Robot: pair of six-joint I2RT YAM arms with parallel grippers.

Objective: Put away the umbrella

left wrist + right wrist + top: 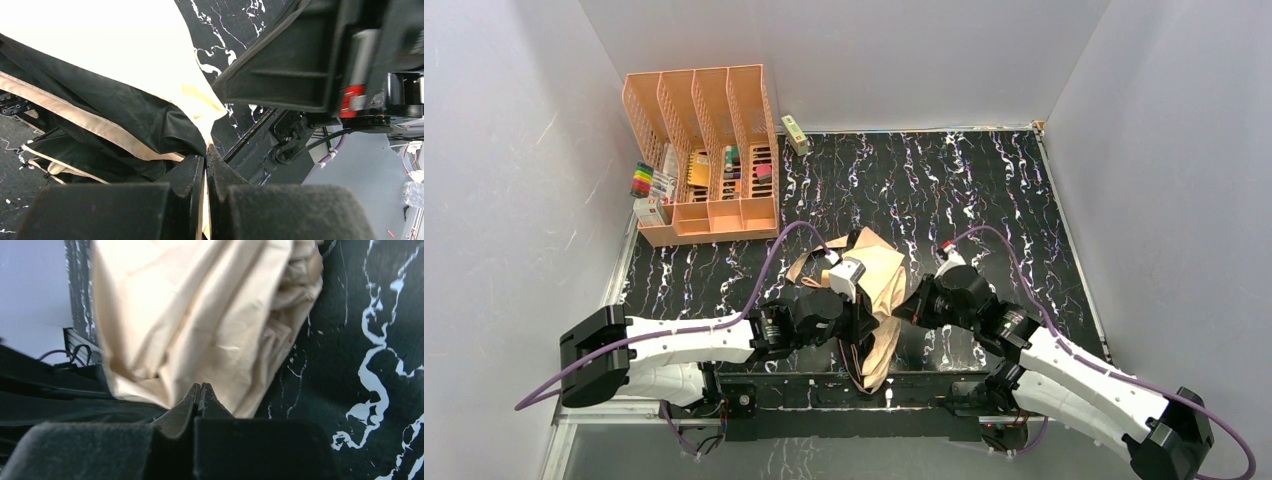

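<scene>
The black, white-veined table (pixel 984 200) filled most of the space, closed in by plain grey walls. In its far left corner stood the peach-orange slotted organizer (pixel 704 150), with small items in its front compartments.

From the near edge the left arm (pixel 684 345) and the right arm (pixel 1074 375) both reached inward, and their wrists met near the middle of the table's front.

Between them lay the umbrella (pixel 884 280), well apart from the organizer. Its pale peach-tan fabric was loose and crumpled, and one end trailed toward the table's near edge. From the left wrist I could see the cloth's dark underside and thin ribs folded beneath the light outer face (pixel 125 50).

The left gripper (pixel 206 167) had its fingers pressed together on the umbrella, with a thin strip of pale cloth pinched between them. The right gripper (pixel 200 392) was pressed together too, its tips meeting right at the lower edge of the bunched fabric (pixel 200 315). I could not tell whether any cloth was caught between them.

A small green box (pixel 795 134) sat by the back wall, just beside the organizer's right side. A bundle of coloured markers (pixel 644 180) was tucked against the organizer's left side.
</scene>
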